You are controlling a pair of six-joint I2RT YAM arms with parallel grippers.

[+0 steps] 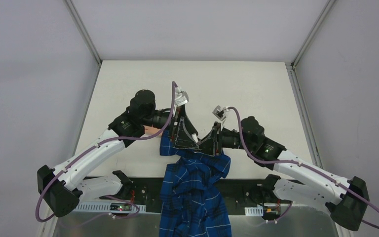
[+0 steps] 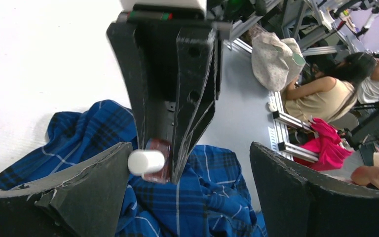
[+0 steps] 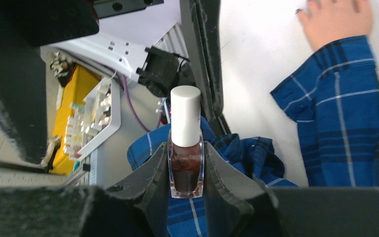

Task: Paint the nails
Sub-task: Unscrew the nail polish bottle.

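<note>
Nails (image 3: 299,10) noted at fingertips of pale hand (image 3: 338,19), laid on worktop (image 3: 256,74).
Polish bottle (image 3: 185,148) was held clamped in right gripper (image 3: 186,159) near plaid sleeve (image 3: 340,113); left gripper (image 2: 190,153) was found spread apart, empty.

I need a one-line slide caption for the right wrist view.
Right tool grips a white-capped polish bottle; a plaid-sleeved hand rests on the table beyond.

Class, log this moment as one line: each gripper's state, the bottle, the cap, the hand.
left gripper: open, at cap | right gripper: shut on polish bottle | cap: on bottle | hand: on table
</note>
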